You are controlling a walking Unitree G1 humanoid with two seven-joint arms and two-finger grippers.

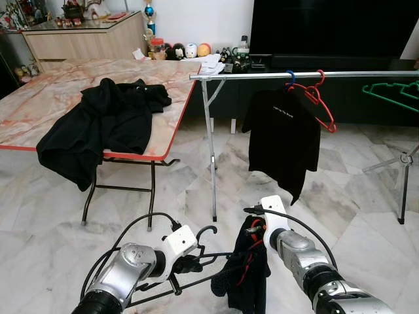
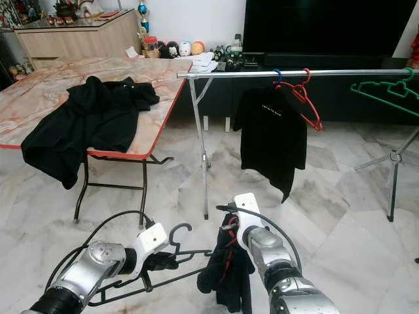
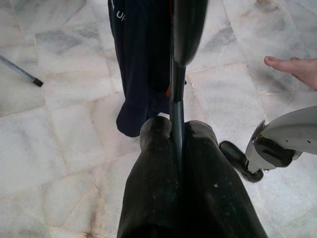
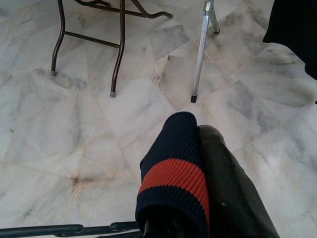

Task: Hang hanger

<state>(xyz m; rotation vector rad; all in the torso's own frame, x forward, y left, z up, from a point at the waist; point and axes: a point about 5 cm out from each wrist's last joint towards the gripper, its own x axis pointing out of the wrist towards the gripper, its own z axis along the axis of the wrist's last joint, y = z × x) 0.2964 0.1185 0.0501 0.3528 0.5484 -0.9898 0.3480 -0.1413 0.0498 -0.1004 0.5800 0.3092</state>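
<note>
Low in front of me, my left gripper is shut on a black hanger with its hook up; in the left wrist view the hanger's bar runs between the two fingers. Right beside it, my right gripper is shut on a dark garment with a navy and red ribbed edge, which hangs limp beside the hanger's right end. Further ahead stands a clothes rack with a silver rail.
On the rail hang a black T-shirt, an empty red hanger and a green hanger. A folding table to the left holds black clothes. A person's bare foot stands on the marble floor.
</note>
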